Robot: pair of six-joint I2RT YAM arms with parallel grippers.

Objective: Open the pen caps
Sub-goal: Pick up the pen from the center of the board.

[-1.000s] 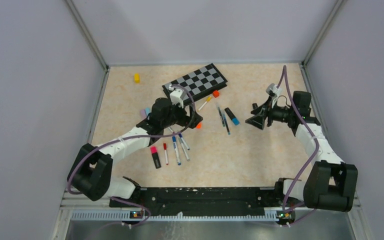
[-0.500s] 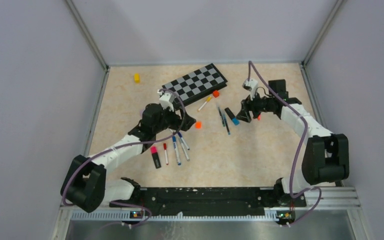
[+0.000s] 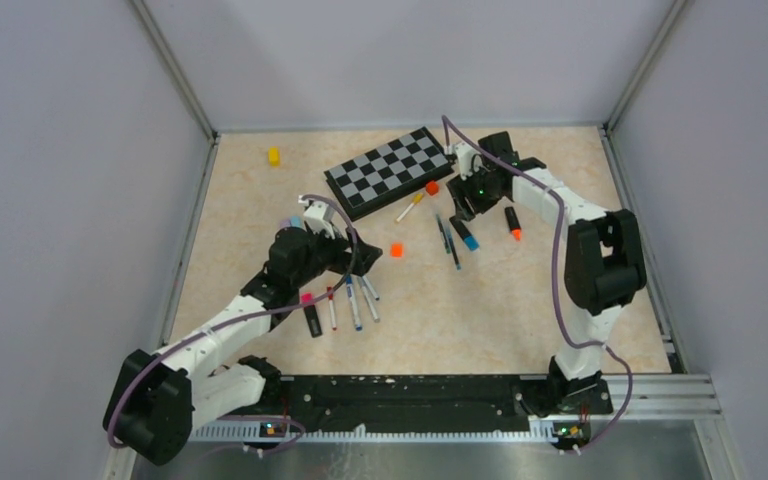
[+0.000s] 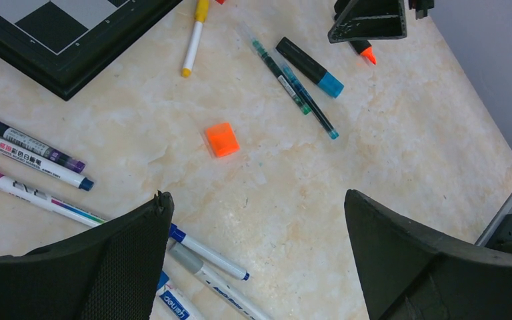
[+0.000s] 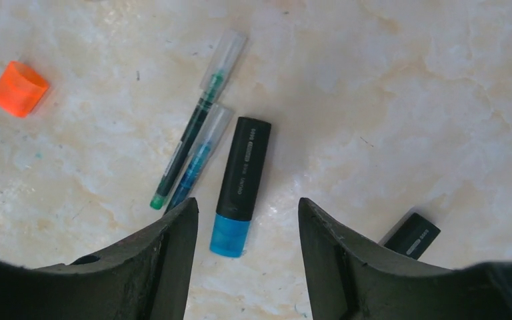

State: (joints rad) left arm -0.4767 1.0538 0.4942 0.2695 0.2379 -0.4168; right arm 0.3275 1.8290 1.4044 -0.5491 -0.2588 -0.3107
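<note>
Right end effector (image 5: 248,267): jaws parted, nothing held, hanging over the counter (image 5: 407,100). In its wrist view the blue cap (image 5: 229,235) of a black highlighter (image 5: 243,167) lies in the gap between the two fingers. No contact is evident. The highlighter lies flat with its cap on, cap end nearest the end effector and barrel pointing away. Two thin pens (image 5: 197,143) with clear caps lie just beside the barrel on one side. A second highlighter (image 5: 410,235) lies apart on the other side. Left end effector (image 4: 257,267): spread wide, empty, above bare counter near a row of markers (image 4: 33,147) and well apart from the blue-capped highlighter. Judgement: the step in hand looks like a pick of that highlighter, with the uncapping still to come. To do it well, settle the fingers square across the short axis and come straight down. Take either the cap or the barrel cleanly, not the seam between them. The finger on the thin-pen side has little room, so a slight shift away from them would avoid trapping one. The smooth plastic may slip or roll, so a firm close before lifting seems wise. Pulling the cap likely needs a second hold, so the left end effector would have to cross over and pull along the barrel's axis.
</note>
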